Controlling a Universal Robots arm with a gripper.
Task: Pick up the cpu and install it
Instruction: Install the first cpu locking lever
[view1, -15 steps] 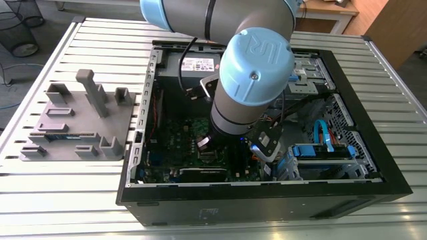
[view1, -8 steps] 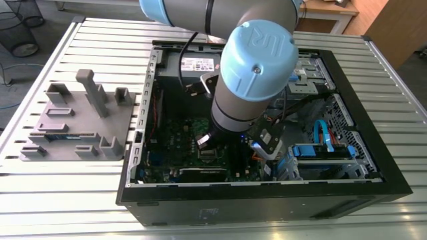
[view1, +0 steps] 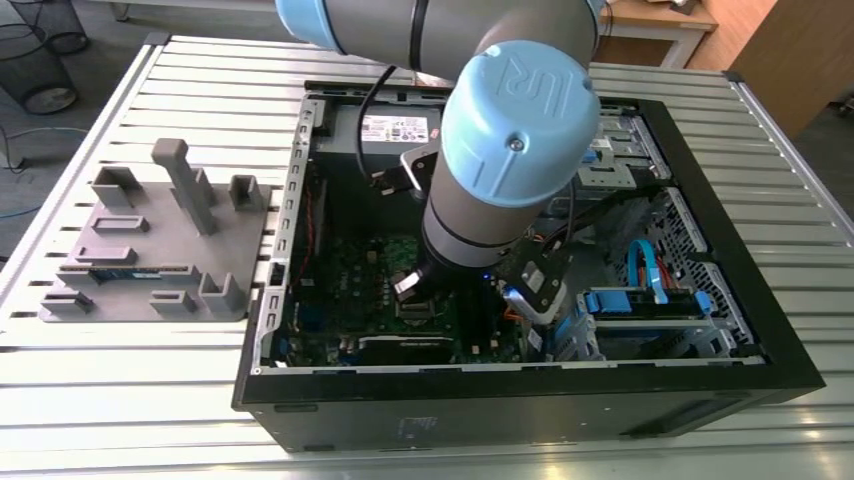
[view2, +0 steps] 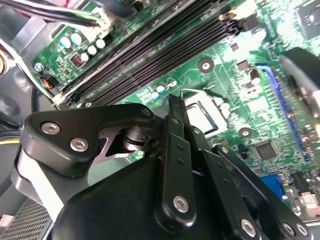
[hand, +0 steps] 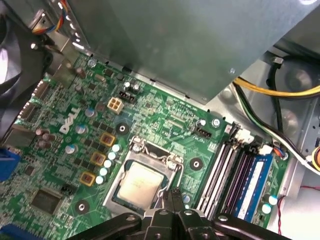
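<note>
The cpu (hand: 139, 184), a small square chip with a silver-grey top, lies flat inside the socket frame (hand: 131, 148) on the green motherboard (hand: 165, 120). In the first wrist view my gripper (hand: 173, 194) hangs just above the socket's edge beside the cpu, its thin black fingers pressed together with nothing between them. The second wrist view shows the same shut gripper (view2: 172, 102) in front of the socket, with part of the cpu (view2: 204, 114) behind it. In the exterior view the arm reaches down into the open computer case (view1: 534, 400), and the gripper (view1: 420, 290) is low over the motherboard (view1: 354, 265).
A big grey metal box (hand: 175, 40) overhangs the board. Black memory slots (hand: 232, 170) and a blue stick (hand: 255, 185) run beside the socket. Yellow and black cables (hand: 280, 92) cross the case corner. A grey parts holder (view1: 147, 250) stands on the slatted table at the exterior view's left.
</note>
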